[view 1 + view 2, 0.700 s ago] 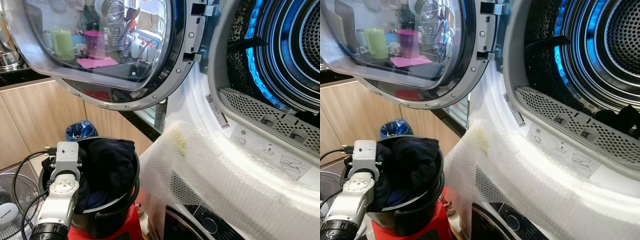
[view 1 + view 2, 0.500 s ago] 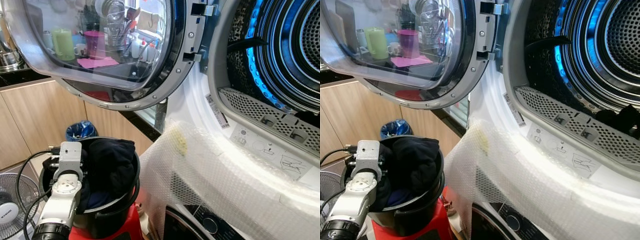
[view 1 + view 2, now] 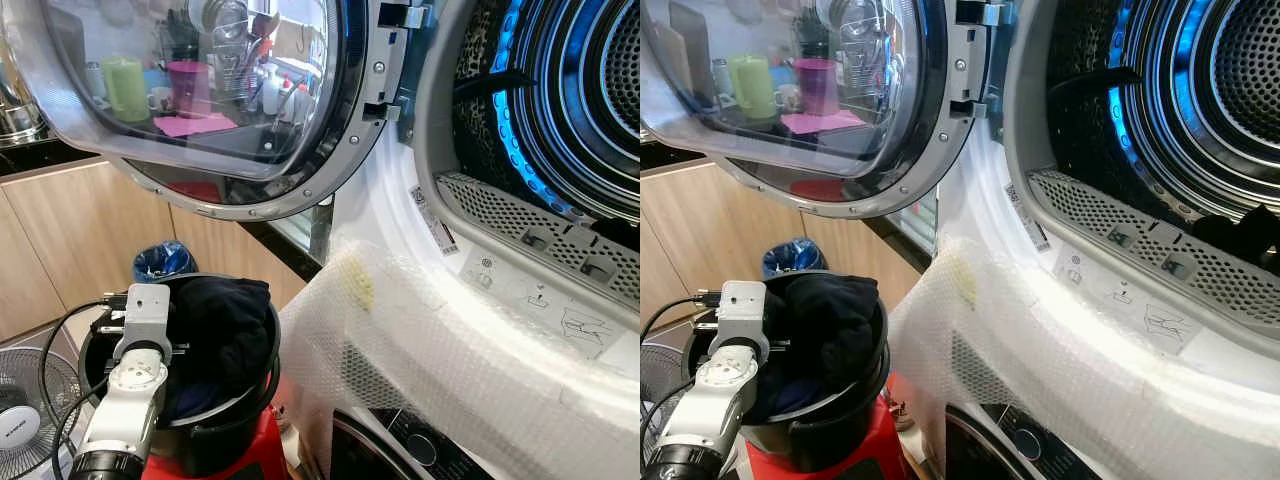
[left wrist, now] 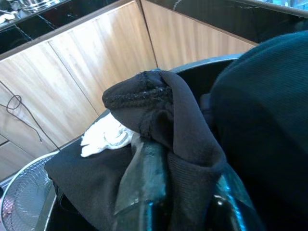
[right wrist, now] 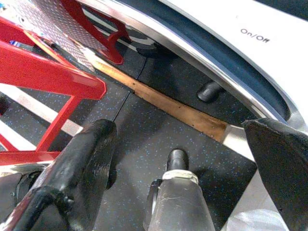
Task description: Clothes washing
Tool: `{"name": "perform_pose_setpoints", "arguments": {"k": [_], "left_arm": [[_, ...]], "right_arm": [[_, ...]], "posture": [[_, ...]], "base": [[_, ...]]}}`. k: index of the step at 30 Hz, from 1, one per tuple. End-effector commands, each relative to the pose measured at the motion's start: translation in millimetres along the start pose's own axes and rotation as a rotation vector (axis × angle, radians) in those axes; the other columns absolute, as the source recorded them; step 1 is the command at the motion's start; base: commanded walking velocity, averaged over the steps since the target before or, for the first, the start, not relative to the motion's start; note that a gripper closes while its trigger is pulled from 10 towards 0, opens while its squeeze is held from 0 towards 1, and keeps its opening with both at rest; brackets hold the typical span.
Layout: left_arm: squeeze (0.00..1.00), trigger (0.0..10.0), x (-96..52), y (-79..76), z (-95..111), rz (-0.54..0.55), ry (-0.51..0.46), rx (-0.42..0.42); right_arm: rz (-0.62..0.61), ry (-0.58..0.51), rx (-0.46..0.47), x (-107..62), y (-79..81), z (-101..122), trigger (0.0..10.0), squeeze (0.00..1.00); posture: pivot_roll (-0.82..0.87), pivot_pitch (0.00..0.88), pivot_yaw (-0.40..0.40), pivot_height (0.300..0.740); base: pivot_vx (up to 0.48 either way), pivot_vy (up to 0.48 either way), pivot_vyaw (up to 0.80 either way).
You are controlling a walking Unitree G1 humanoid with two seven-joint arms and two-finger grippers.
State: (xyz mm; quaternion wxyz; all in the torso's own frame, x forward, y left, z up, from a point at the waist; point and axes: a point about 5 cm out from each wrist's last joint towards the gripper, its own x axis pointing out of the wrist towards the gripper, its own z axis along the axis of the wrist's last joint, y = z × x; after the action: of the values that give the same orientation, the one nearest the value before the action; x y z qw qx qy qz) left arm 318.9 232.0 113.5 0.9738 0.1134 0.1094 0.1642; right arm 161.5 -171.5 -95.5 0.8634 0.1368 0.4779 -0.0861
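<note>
A black bucket on a red stool holds a heap of dark clothes. My left arm reaches into the bucket from the near side. In the left wrist view my left gripper is shut on a dark garment that bunches up between and over its fingers. A white cloth lies on top of the dark clothes at the bucket's rim. The washer's drum stands open on the right, lit blue, with its round door swung left. My right gripper hangs open low over the dark floor.
Bubble wrap covers the washer's front below the drum opening. A floor fan stands at the lower left, a blue-lined bin sits by the wooden cabinets. The red stool's legs and the lower machine's rim are near my right gripper.
My left wrist has shifted a little to the right and further into the bucket. The clothes and the washer have stayed put.
</note>
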Motion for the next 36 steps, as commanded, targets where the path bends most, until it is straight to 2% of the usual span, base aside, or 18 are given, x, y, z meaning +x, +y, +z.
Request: {"name": "perform_pose_setpoints", "arguments": {"k": [1,3,4,7,8,9,10,12,13,14,15,17,21,27,30,31,33,36], "left_arm": [[0.00,0.0,-3.9,-5.8,7,-0.047,-0.022,-0.003],[0.00,0.0,-9.5,-13.5,14,-0.145,-0.053,-0.027],[0.00,0.0,-21.4,-33.9,27,-0.382,-0.105,-0.053],[0.00,0.0,-39.7,-55.1,39,-0.654,-0.168,-0.029],[0.00,0.0,-61.9,-68.1,50,-0.890,-0.216,0.014],[0.00,0.0,-61.9,-68.1,50,-0.890,-0.216,0.014],[0.00,0.0,-77.1,-74.0,63,-1.029,-0.259,0.009],[0.00,0.0,-83.1,-76.7,77,-1.085,-0.297,0.003],[0.00,0.0,-94.8,-81.6,93,-1.198,-0.336,-0.014],[0.00,0.0,-94.8,-81.6,93,-1.198,-0.336,-0.014],[0.00,0.0,-107.7,-85.4,104,-1.320,-0.357,-0.017],[0.00,0.0,-121.2,-87.6,115,-1.454,-0.385,-0.006],[0.00,0.0,-132.9,-93.5,128,-1.583,-0.412,-0.037],[0.00,0.0,-146.8,-122.4,151,-1.776,-0.452,-0.124],[0.00,0.0,-159.5,-145.2,151,-1.907,-0.427,-0.175],[0.00,0.0,-163.0,-149.7,149,-1.927,-0.431,-0.145],[0.00,0.0,-165.9,-153.3,146,-1.959,-0.404,-0.164],[0.00,0.0,-163.8,-153.3,130,-1.968,-0.343,-0.126]], "right_arm": [[0.002,-0.018,0.001,0.6,1.7,4,10.0,0.00],[0.004,-0.017,0.001,0.7,2.5,4,10.0,0.00],[0.008,-0.016,-0.001,1.0,4.0,5,10.0,0.00],[0.012,-0.017,-0.001,1.2,5.3,5,10.0,0.00],[0.021,-0.017,-0.002,1.6,7.5,6,10.0,0.00],[0.021,-0.017,-0.002,1.6,7.5,6,10.0,0.00],[0.029,-0.016,-0.007,1.8,9.6,7,10.0,0.00],[0.033,-0.015,-0.007,2.0,10.9,7,10.0,0.00],[0.038,-0.016,-0.004,2.2,12.6,8,10.0,0.00],[0.038,-0.016,-0.004,2.2,12.6,8,10.0,0.00],[0.047,-0.018,-0.001,2.4,14.4,8,10.0,0.00],[0.053,-0.019,0.003,2.6,16.5,9,10.0,0.00],[0.061,-0.025,0.012,2.8,18.1,10,10.0,0.00],[0.027,-0.040,0.031,2.7,14.0,12,10.0,0.00],[0.001,-0.055,0.054,2.4,9.5,13,10.0,0.00],[-0.005,-0.058,0.063,2.3,8.2,14,10.0,0.00],[-0.010,-0.061,0.068,2.0,6.2,14,10.0,0.00],[-0.019,-0.063,0.065,0.7,-0.7,10,10.0,0.00]], "posture": [[0.31,0.000,-0.073,0.740],[0.32,0.000,-0.073,0.740],[0.33,0.000,-0.072,0.740],[0.34,0.000,-0.071,0.740],[0.35,0.000,-0.069,0.740],[0.35,0.000,-0.069,0.740],[0.35,0.000,-0.066,0.740],[0.36,0.000,-0.064,0.740],[0.36,0.000,-0.060,0.740],[0.36,0.000,-0.060,0.740],[0.36,0.000,-0.056,0.740],[0.35,0.000,-0.044,0.740],[0.35,0.000,-0.033,0.740],[0.33,0.000,-0.021,0.740],[0.31,0.000,-0.012,0.740],[0.30,0.000,-0.011,0.740],[0.30,0.000,-0.011,0.740],[0.27,0.000,-0.006,0.740]], "base": [[0.000,0.000,0.00],[0.000,0.000,0.00],[0.000,0.000,0.00],[0.000,0.000,0.00],[0.000,0.000,0.00],[0.000,0.000,0.00],[0.000,0.000,0.00],[0.000,0.000,0.00],[0.000,0.000,0.00],[0.000,0.000,0.00],[0.000,0.000,0.00],[0.000,0.000,0.00],[0.000,0.000,0.00],[0.000,0.000,0.00],[0.000,0.000,0.00],[0.000,0.000,0.00],[0.000,0.000,0.00],[0.000,0.000,0.00]]}}
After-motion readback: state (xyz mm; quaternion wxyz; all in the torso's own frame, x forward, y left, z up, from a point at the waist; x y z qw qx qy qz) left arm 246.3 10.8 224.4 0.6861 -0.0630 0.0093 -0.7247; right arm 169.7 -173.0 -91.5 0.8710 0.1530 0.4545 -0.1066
